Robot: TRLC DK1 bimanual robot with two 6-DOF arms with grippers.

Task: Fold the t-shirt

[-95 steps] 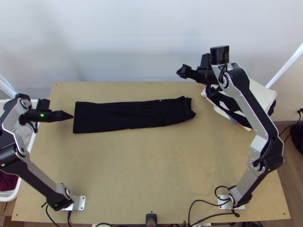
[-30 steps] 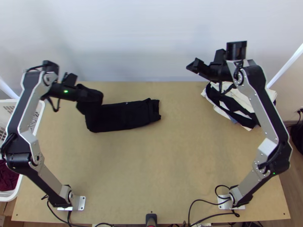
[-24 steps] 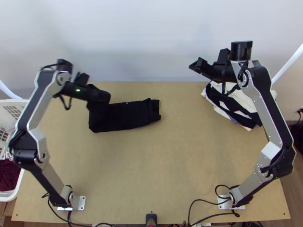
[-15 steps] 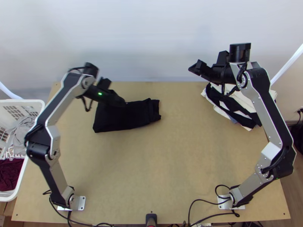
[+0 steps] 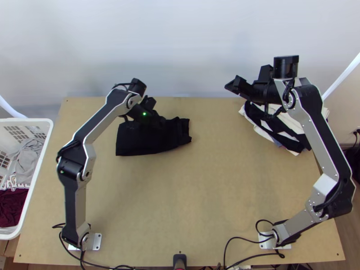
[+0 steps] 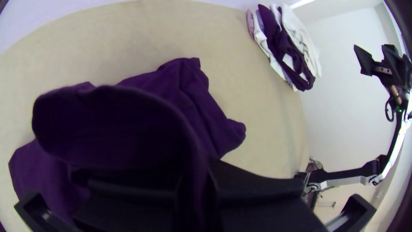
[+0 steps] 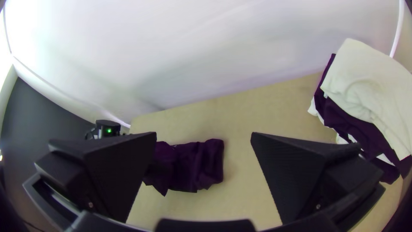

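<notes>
The dark t-shirt [image 5: 141, 143] lies on the far part of the table [image 5: 193, 202], left of the middle, as a compact, folded bundle. Its left edge is fairly straight; its right end is creased and uneven. One part of the cloth is raised in a rounded loop above the layers beneath it, as seen in the left wrist view.

The left gripper [image 5: 161, 122] is directly over the bundle, toward its far side, and points to the right and downward. It is closed on the raised part of the t-shirt, which runs in between its fingers. The right end of the bundle extends beyond the gripper, and the straight left edge lies to the left of it.

The right gripper [image 5: 231, 85] is raised near the table's far edge, to the right of the t-shirt and well apart from it. Its two fingers stand wide apart, with no cloth between them. Its arm curves up from the near right.

To the right of this gripper, at the table's far right, is a pile of clothes [image 5: 294, 144] in white and dark fabrics, loosely layered. At the left side of the table stands a white basket [image 5: 27, 120] with slotted walls, containing a grey cloth [image 5: 28, 155] and, nearer, a dark red cloth [image 5: 11, 207]. A pale wall [image 5: 180, 45] rises behind the table.
</notes>
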